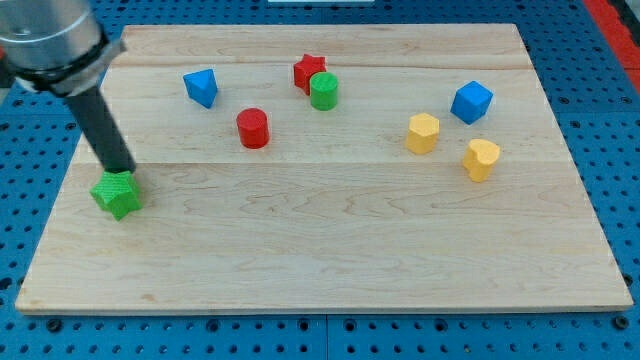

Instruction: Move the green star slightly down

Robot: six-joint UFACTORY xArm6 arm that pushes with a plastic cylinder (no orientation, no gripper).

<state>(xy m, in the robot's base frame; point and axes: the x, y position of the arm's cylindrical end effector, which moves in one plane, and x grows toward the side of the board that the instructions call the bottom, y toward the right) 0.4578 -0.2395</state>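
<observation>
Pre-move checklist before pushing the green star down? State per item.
1. My tip at the top edge of the green star, the right side for a downward push: ok.
2. Tip actually touching the star: cannot tell, though it looks to be at the edge.
3. Path below the star free of blocks: ok.
4. Room before the board bottom edge: ok for a slight move.
5. Star near the board's left edge; push straight down to avoid drift: ok for now.
6. Nearest other block, the red cylinder, well clear: ok.
</observation>
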